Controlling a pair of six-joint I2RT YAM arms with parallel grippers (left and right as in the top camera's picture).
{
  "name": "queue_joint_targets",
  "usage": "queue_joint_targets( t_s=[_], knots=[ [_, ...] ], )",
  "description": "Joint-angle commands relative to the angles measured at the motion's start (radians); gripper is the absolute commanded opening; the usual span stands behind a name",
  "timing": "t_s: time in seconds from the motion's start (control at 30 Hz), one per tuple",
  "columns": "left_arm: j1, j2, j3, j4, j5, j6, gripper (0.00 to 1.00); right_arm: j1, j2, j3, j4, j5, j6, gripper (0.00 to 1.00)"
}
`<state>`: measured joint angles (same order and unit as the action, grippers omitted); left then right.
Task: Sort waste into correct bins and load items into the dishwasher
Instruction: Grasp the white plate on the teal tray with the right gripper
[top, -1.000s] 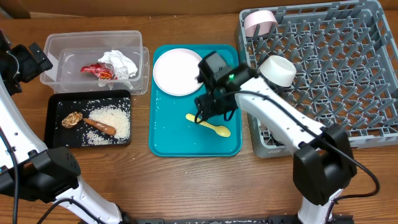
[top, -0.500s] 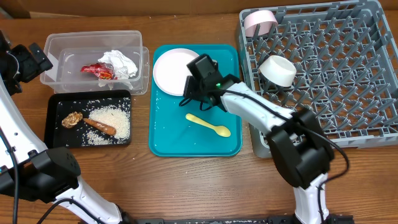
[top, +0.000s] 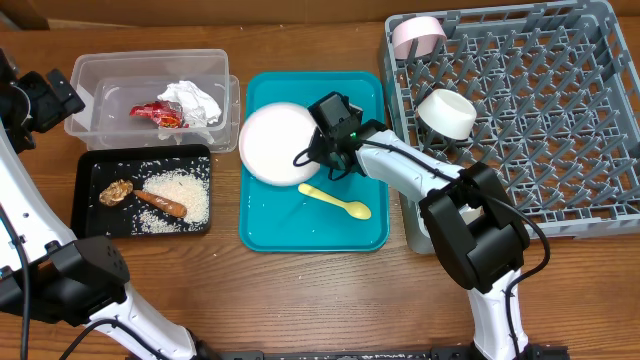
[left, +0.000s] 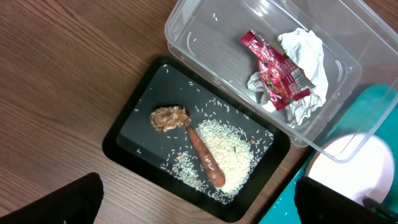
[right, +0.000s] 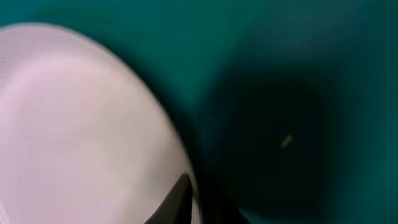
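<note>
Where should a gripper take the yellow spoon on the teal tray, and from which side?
Probably at mid-handle, from straight above, jaws across its narrow width: the yellow spoon lies flat on the teal tray, so no side approach gets under it.

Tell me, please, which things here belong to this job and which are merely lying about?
Job: white plate, yellow spoon, white bowl, pale cup, foil wrapper, napkin, sausage, food lump, rice, clear tub, black tray, dish rack.
Lying about: teal tray, wooden table.
</note>
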<state>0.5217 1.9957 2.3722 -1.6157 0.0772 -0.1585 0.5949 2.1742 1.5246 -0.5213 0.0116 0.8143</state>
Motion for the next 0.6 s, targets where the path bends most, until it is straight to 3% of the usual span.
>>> queue_joint_targets(
  t_s=[0.0, 0.2, 0.33, 0.5, 0.57],
  knots=[
    [0.002, 0.005, 0.018, 0.001, -0.003, -0.003, 1.00, -0.028, 0.012, 0.027, -0.071, -0.058, -0.009, 0.09],
    [0.002, 0.005, 0.018, 0.001, -0.003, -0.003, 1.00, -0.068, 0.011, 0.102, -0.196, -0.111, -0.130, 0.04],
    [0.002, 0.005, 0.018, 0.001, -0.003, -0.003, 1.00, -0.101, -0.029, 0.249, -0.336, -0.088, -0.257, 0.04],
    [0.002, 0.005, 0.018, 0.001, -0.003, -0.003, 1.00, -0.149, -0.122, 0.488, -0.574, 0.112, -0.325, 0.04],
    [0.002, 0.005, 0.018, 0.001, -0.003, -0.003, 1.00, -0.181, -0.182, 0.573, -0.668, 0.297, -0.325, 0.04]
  ],
)
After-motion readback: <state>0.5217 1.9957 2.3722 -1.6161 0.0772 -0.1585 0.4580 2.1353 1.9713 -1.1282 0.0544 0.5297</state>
